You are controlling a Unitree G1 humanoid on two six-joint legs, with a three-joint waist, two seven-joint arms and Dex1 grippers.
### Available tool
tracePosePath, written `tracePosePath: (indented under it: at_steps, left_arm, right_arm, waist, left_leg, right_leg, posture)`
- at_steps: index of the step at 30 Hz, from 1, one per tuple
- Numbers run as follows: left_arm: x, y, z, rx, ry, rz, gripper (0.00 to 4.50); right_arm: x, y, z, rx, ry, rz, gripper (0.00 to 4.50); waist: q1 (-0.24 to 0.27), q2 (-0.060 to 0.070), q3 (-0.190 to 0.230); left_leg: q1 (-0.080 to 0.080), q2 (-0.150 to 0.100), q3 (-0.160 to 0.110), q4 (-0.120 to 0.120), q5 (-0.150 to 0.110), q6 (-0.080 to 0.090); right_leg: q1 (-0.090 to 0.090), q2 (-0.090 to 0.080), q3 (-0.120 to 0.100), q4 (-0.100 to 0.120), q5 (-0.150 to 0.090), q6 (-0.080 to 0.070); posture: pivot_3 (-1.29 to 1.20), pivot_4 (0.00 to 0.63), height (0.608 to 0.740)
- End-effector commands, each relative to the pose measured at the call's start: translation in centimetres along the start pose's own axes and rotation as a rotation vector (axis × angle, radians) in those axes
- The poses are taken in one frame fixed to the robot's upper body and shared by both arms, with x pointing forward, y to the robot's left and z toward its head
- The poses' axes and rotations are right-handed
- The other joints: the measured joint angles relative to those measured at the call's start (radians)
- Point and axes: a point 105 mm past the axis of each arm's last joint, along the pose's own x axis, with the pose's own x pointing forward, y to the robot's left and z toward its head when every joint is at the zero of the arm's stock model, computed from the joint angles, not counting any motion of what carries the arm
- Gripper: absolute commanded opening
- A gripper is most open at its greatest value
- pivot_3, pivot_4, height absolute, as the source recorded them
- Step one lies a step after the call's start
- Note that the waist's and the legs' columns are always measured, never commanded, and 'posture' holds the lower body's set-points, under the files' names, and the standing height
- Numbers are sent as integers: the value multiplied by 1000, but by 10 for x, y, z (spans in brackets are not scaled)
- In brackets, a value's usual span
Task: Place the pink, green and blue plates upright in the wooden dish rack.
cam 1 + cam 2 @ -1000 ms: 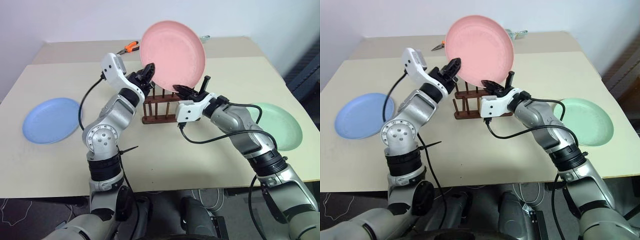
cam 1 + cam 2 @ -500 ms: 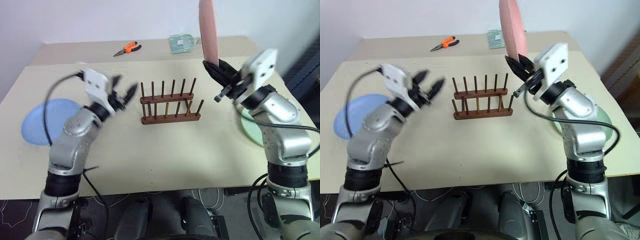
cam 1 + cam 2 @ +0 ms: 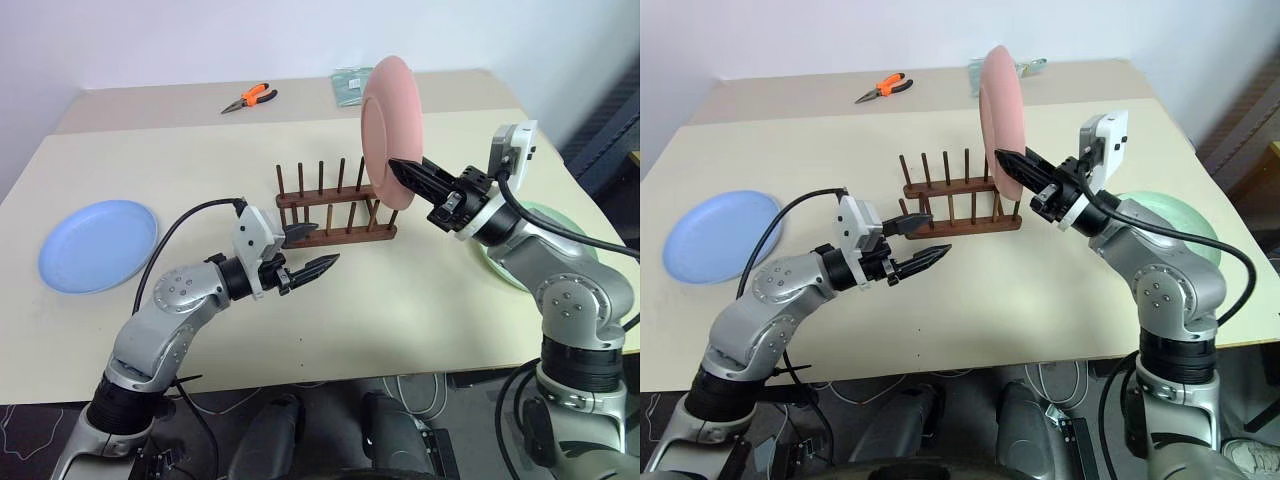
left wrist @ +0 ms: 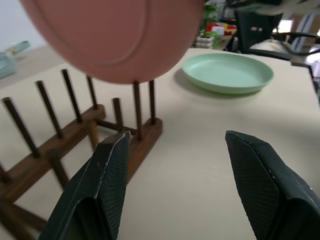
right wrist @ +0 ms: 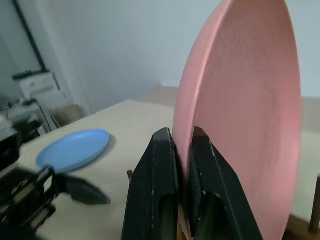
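- One broad beige tabletop [image 3: 420,330] carries everything, with much bare surface around the rack.
- Three round matte plates come next. The salmon pink plate [image 3: 385,125] is held on edge in the air, just above the right end of the rack. The light blue plate [image 3: 97,245] lies flat at the far left, well apart from the rack. The pale mint green plate [image 4: 229,72] lies flat at the right, partly behind the right arm in the head views.
- The small dark brown wooden dish rack [image 3: 335,205] stands mid-table, its two rows of thin pegs all free.
- The right pincer [image 5: 184,150] is clamped tight on the pink plate's rim, one black finger on each face.
- The left pincer [image 3: 310,250] hangs wide and holds nothing, near the rack's front bar.
- An orange-handled pair of pliers [image 3: 250,97] lies at the far edge, out of the way.
- Risks, as I judge them: the grip is a thin pinch at the rim, so the plate could swing or slip during lowering. If its edge meets a peg top instead of a gap, the light rack may tip or slide. Letting go before the plate sits between pegs on both bars could let it roll off.
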Motion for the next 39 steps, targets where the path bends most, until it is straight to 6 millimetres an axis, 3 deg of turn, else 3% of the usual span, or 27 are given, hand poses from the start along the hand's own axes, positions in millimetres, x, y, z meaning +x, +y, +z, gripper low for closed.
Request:
tracePosePath:
  at_steps: [1,5,8,12,16,19,22,25,26,29,33,34,36,39]
  left_arm:
    - [0,-8,8,18,-23,-24,3072]
    - [1,-10,5,16,-14,-31,3072]
    - [2,-10,5,15,-13,-30,3130]
    - [1,-9,3,13,-9,-29,3130]
    - [1,-9,0,13,-1,-30,3130]
    - [-1,-9,-2,5,4,-33,3130]
    - [2,-12,-5,7,11,-66,3130]
    - [5,-15,-8,23,25,-99,3130]
    - [6,-16,-8,26,27,-106,3130]
    - [9,-16,-7,26,19,-112,3130]
    - [10,-15,-8,27,16,-115,3130]
    - [10,-14,-8,27,18,-115,3130]
    - [9,-13,-10,28,20,-106,3130]
    - [4,-8,-13,31,24,-65,3130]
  right_arm:
    - [-2,-6,7,44,-42,-19,0]
    - [-2,-15,8,94,-58,-42,0]
    - [-2,-18,8,29,-29,-56,1070]
    - [-11,-19,8,-164,39,-60,3104]
    - [-25,-23,9,-285,101,-57,3104]
    - [-72,-52,-7,-443,336,-158,3104]
    - [-122,-97,-43,-626,668,-344,3104]
    - [-146,-117,-61,-668,793,-451,3104]
    - [-150,-120,-65,-661,805,-478,3104]
    - [-156,-125,-74,-614,823,-544,2289]
    - [-152,-125,-75,-605,803,-569,271]
    - [-149,-124,-73,-618,792,-568,37]
    - [-136,-121,-56,-712,717,-554,37]
    - [-103,-107,-6,-794,462,-534,37]
  waist:
    - [0,0,0]
    - [0,0,0]
    - [1,0,0]
    - [1,0,0]
    - [2,0,0]
    - [10,0,0]
    - [12,0,0]
    - [-3,0,0]
    - [-7,1,0]
    - [-11,2,0]
    - [-5,2,0]
    - [-4,1,0]
    - [1,1,0]
    - [-3,3,1]
  left_leg:
    - [0,0,0,0,0,0]
    - [0,0,0,0,0,0]
    - [0,0,1,0,0,0]
    - [0,0,1,0,0,0]
    - [-1,0,2,0,0,0]
    - [-2,0,2,0,-1,1]
    - [-4,0,3,4,-2,3]
    - [-4,0,5,6,-2,3]
    - [-3,1,7,6,-2,3]
    - [-2,4,8,5,-2,3]
    - [-2,4,8,5,-2,3]
    - [-2,3,8,5,-2,3]
    - [-2,3,8,6,-2,3]
    - [-2,3,8,6,-2,3]
  right_leg:
    - [0,0,0,0,0,0]
    - [0,0,0,0,0,0]
    - [-1,0,0,0,0,0]
    - [-1,0,0,0,0,0]
    - [-1,0,0,0,0,0]
    - [-1,0,0,-1,0,1]
    - [-1,0,0,-1,0,1]
    - [-1,-1,1,-1,0,-1]
    - [-1,0,1,-1,0,-1]
    - [-2,1,1,0,0,-1]
    - [-2,1,1,0,1,-2]
    - [-2,1,1,0,2,-2]
    - [-1,1,1,0,2,-2]
    - [-2,1,1,0,2,-2]
  posture:
    - [0,150,739]
    - [0,150,739]
    - [0,150,739]
    - [0,150,739]
    - [0,150,739]
    - [0,150,739]
    - [0,150,739]
    - [0,150,739]
    - [0,150,739]
    - [0,150,739]
    - [0,150,739]
    - [0,150,739]
    - [0,150,739]
    - [0,150,739]
